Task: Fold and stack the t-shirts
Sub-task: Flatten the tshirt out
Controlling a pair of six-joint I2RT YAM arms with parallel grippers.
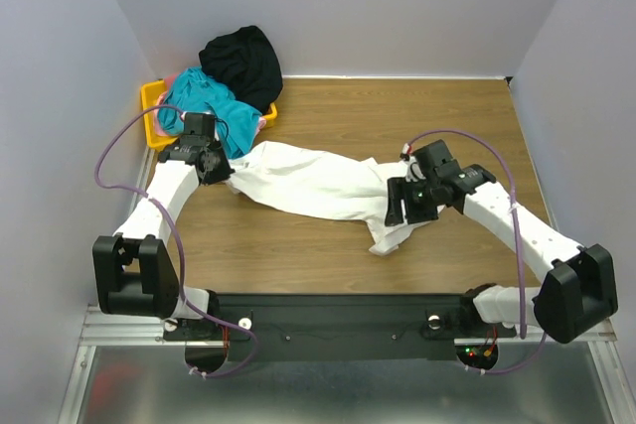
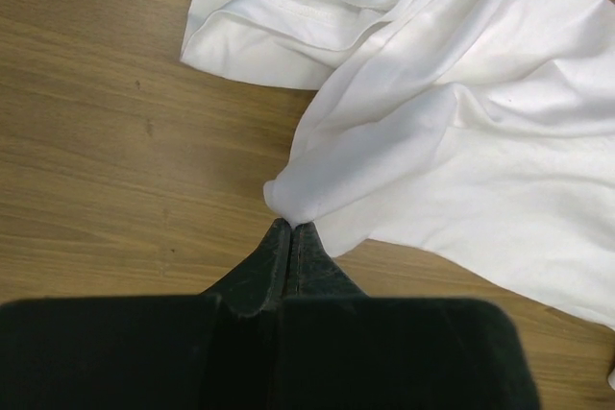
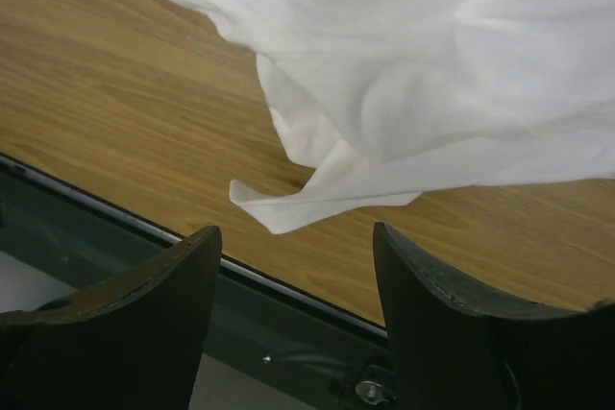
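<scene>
Wooden table (image 1: 447, 116) carries the white t-shirt (image 1: 318, 186), stretched crumpled between the arms. Left gripper (image 2: 291, 232) clenches 1 edge; right gripper (image 3: 296, 232) hangs released by the other end, so a lone left pull could drag and bunch the cloth.

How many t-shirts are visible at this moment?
4. The white t-shirt lies stretched across the table; the teal t-shirt, the black t-shirt and a sliver of a pink t-shirt are heaped at the yellow bin. More may be hidden beneath.
</scene>
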